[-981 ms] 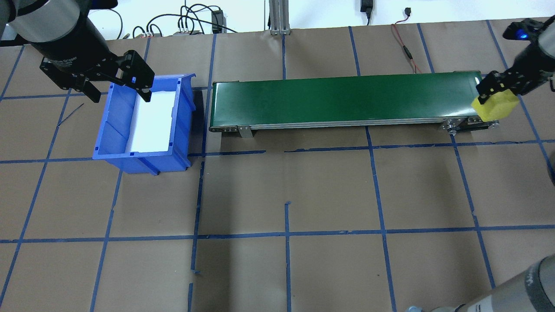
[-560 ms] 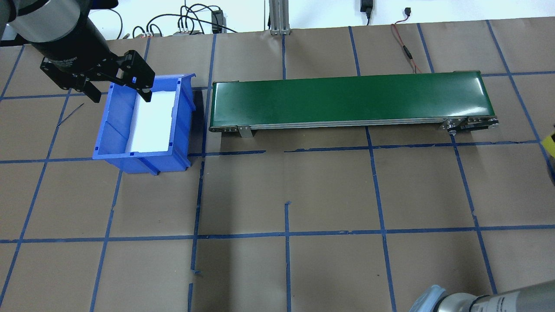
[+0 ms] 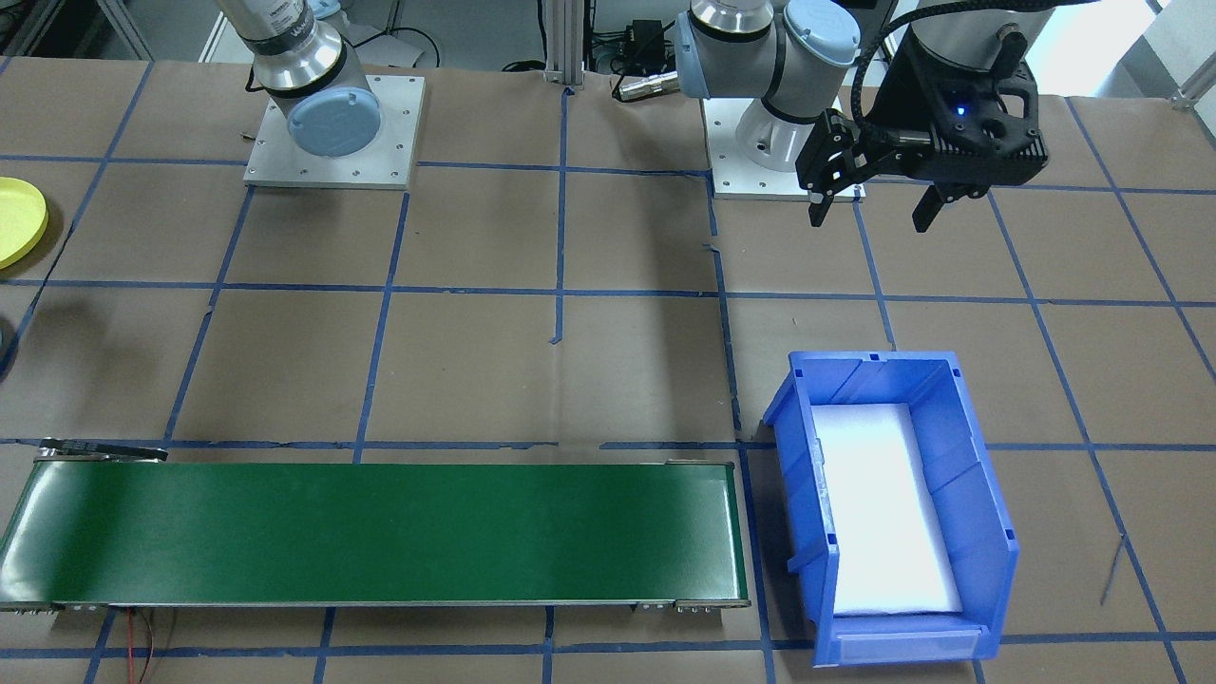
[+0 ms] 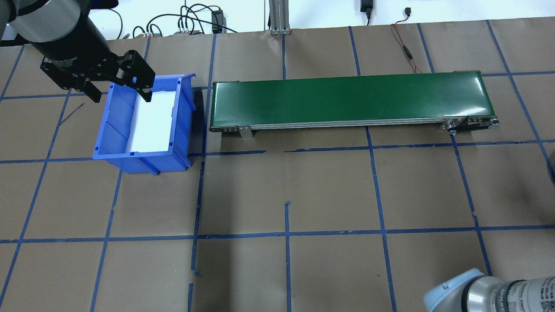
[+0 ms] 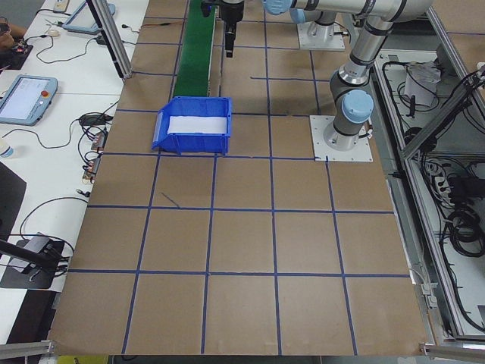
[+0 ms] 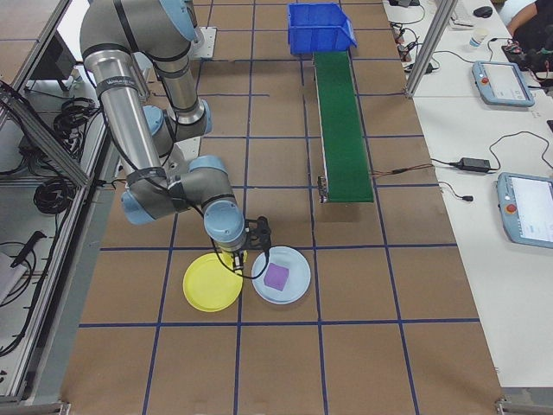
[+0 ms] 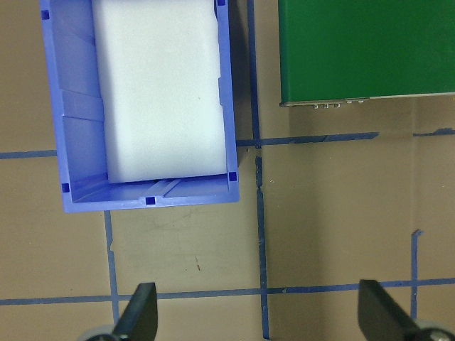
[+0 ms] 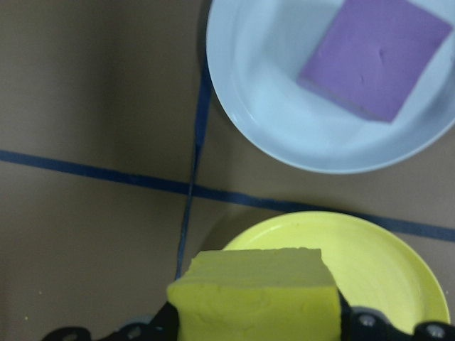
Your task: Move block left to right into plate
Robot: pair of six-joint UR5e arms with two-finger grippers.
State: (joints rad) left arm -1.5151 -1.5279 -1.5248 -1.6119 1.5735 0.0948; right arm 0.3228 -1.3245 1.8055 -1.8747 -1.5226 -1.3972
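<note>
Over the round yellow plastic plate [image 8: 370,263], the right gripper [image 8: 256,323] clutched a yellow foam block [image 8: 256,295]; the left gripper [image 3: 879,204] hung spread wide.

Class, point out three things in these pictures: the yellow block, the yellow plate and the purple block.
yellow block [image 8: 256,295]: right wrist view, front face.
yellow plate [image 6: 207,285]: exterior right view, bare floor.
purple block [image 8: 373,53]: right wrist view, top face.
</note>
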